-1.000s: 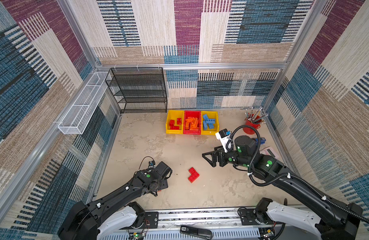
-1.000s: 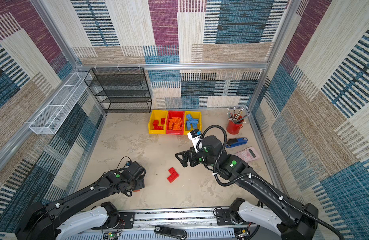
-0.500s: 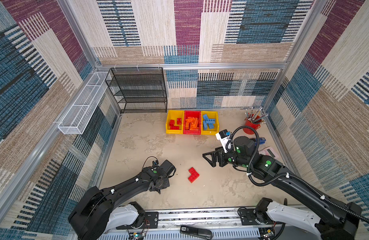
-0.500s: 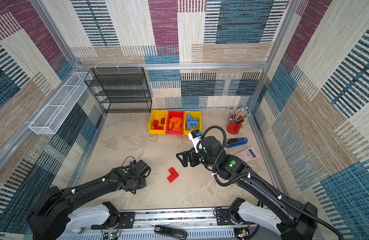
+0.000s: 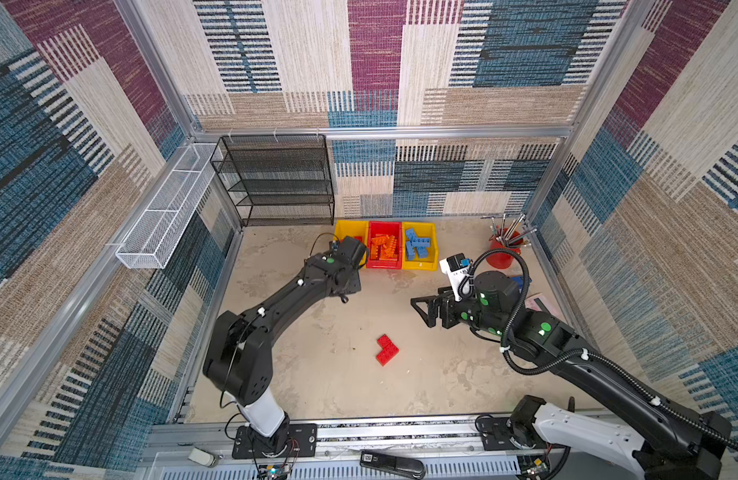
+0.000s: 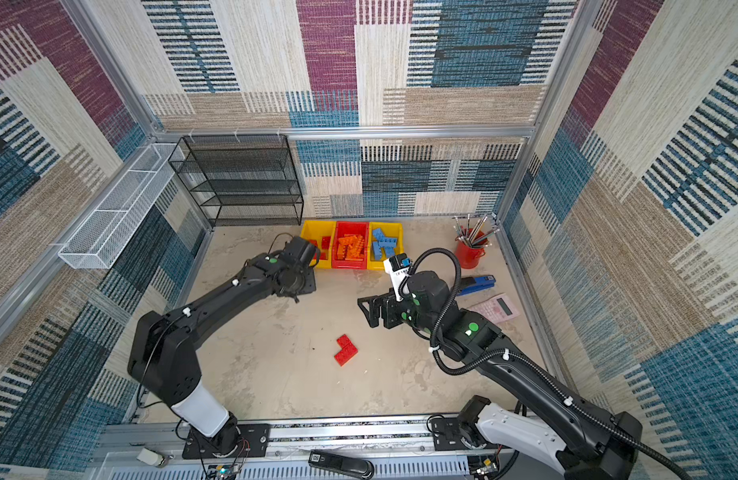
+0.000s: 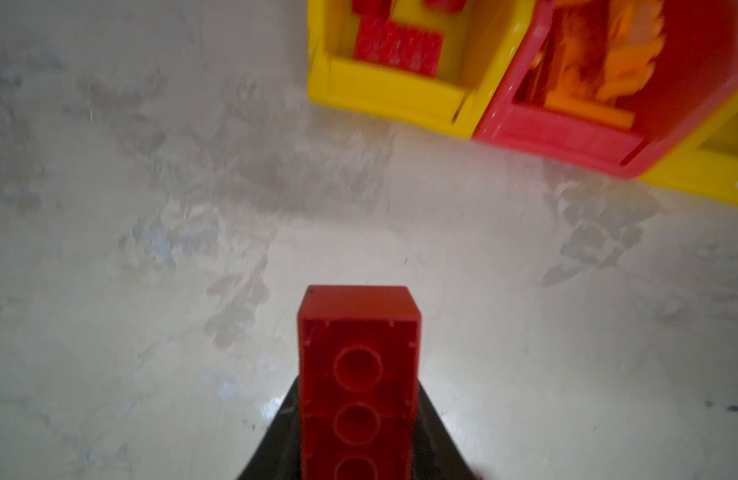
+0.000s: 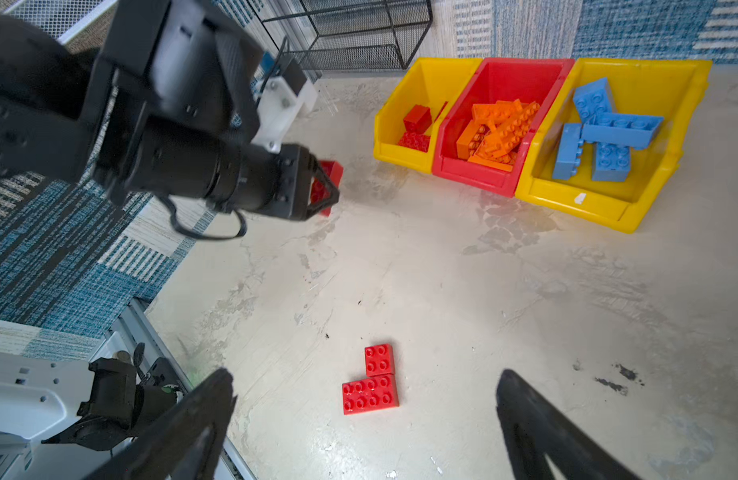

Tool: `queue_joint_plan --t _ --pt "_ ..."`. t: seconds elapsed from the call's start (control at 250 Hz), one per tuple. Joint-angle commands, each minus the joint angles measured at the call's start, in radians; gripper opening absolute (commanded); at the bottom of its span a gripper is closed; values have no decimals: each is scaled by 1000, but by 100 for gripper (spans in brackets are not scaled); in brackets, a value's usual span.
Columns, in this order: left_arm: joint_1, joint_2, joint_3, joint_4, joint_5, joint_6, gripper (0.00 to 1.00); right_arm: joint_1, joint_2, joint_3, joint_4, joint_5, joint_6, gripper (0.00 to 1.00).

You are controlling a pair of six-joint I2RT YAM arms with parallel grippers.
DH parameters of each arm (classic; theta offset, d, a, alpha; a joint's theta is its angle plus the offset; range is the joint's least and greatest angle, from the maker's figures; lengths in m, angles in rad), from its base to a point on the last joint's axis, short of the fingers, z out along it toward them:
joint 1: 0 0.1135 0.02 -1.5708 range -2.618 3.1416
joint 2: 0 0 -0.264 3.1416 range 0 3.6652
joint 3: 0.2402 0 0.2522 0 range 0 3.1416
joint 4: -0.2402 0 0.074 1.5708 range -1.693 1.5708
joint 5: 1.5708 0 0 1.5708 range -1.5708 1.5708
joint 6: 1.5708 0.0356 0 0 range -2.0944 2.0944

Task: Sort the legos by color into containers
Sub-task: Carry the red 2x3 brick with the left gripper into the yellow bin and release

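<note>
My left gripper [image 8: 325, 187] is shut on a red brick [image 7: 358, 374] and holds it above the floor, just in front of the left yellow bin [image 8: 404, 157]. That bin holds red bricks [image 8: 417, 118]. Orange bricks [image 8: 498, 131] fill the red bin [image 8: 475, 174] and blue bricks [image 8: 600, 133] lie in the right yellow bin [image 8: 575, 203]. Two red bricks [image 5: 386, 350] lie together in an L on the open floor. My right gripper [image 5: 421, 313] hovers open to their right with nothing between its fingers.
A red cup of metal tools [image 5: 500, 257] stands at the back right. A blue stapler [image 6: 477, 282] and a pink calculator [image 6: 498, 307] lie by the right wall. A black wire shelf [image 5: 280, 183] stands at the back left, and a white wire basket [image 5: 163, 224] hangs on the left wall.
My left arm has swung from the near-left floor out toward the bins, its jaws now shut on a red brick. The right arm and the two floor bricks have stayed put.
</note>
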Motion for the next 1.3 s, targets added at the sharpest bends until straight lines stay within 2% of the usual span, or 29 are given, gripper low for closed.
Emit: queue_joint_plan --t 0.0,0.144,0.324,0.416,0.492,0.62,0.66,0.748,0.804,0.86,1.024,1.296 --pt "44 126 194 -44 33 127 19 0 21 36 -8 53 -15 99" --pt "82 368 529 -132 23 184 20 0 55 96 -16 45 -10 99" --pt "123 664 937 -235 91 215 20 0 74 139 -11 69 6 99" --pt "131 771 1089 -258 108 228 21 0 93 146 -22 99 8 99" --pt "139 816 1148 -251 115 231 22 -1 120 156 -29 113 9 99" --pt "157 817 1111 -191 139 219 23 -1 153 173 -30 110 13 99" --pt "162 813 1093 -177 146 219 26 -2 162 178 -28 110 11 99" --pt "169 820 1072 -150 172 230 47 -2 180 190 -28 110 11 99" --pt "170 828 1071 -141 173 231 71 -1 185 193 -28 107 14 99" --pt "171 840 1077 -135 184 234 86 -2 183 195 -26 106 18 99" --pt "170 797 1036 -118 222 227 88 -2 170 188 -28 106 23 99" --pt "143 509 696 -17 239 172 88 -1 111 118 -20 101 47 99"
